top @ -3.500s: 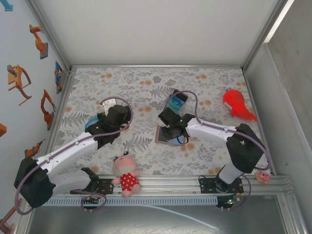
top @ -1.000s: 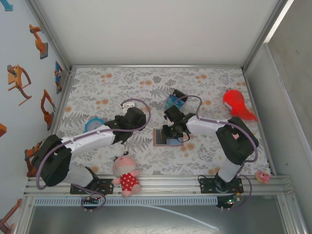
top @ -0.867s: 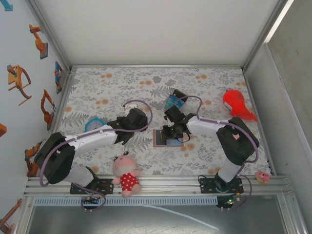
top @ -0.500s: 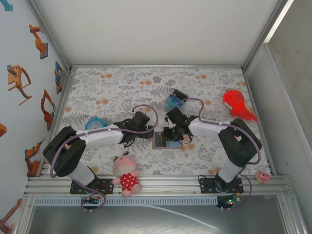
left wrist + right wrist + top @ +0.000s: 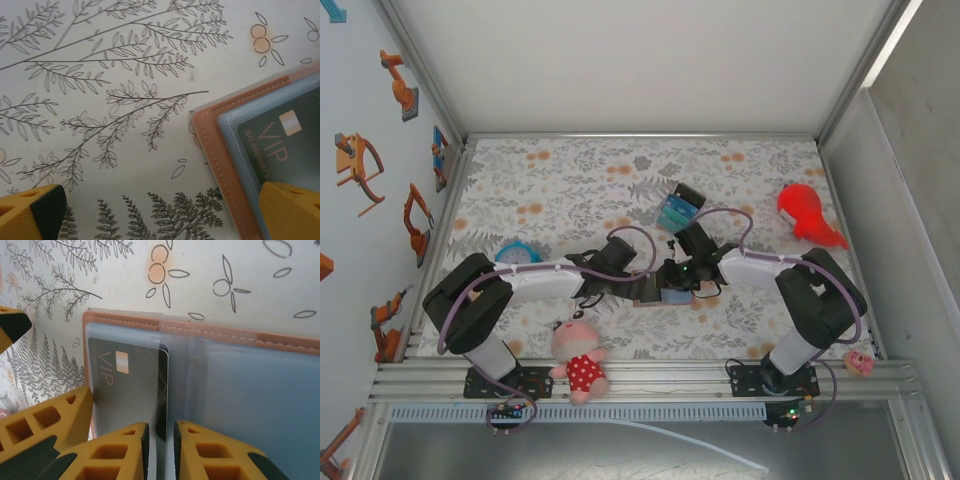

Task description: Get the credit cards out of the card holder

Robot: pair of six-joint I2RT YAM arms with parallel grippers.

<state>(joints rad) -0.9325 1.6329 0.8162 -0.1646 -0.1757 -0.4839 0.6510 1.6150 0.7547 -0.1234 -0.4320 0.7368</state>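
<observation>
The card holder [image 5: 648, 291] lies open on the floral cloth, tan-edged [image 5: 220, 150] and blue-grey inside [image 5: 260, 395]. A dark credit card [image 5: 125, 385] marked VIP sits in its left clear pocket, and a thin strip of its right edge sticks out of the sleeve. My right gripper [image 5: 160, 432] points down at that edge. Its pads stand a narrow slit apart with the strip between them, and I cannot tell whether they touch it. My left gripper [image 5: 160, 212] is wide open astride the holder's left edge. One of its fingers [image 5: 290, 210] is over the holder and the other is on the cloth.
A black, blue and teal striped block [image 5: 678, 208] lies just behind the holder. A red toy [image 5: 807, 212] is at the right, a blue clock [image 5: 518, 252] at the left, and a plush doll [image 5: 578, 355] by the front rail. Both wrists crowd together at the table's middle.
My left arm has swung right, from beside the blue clock up to the holder's left edge, jaws staying wide. My right gripper stayed on the holder and narrowed slightly.
</observation>
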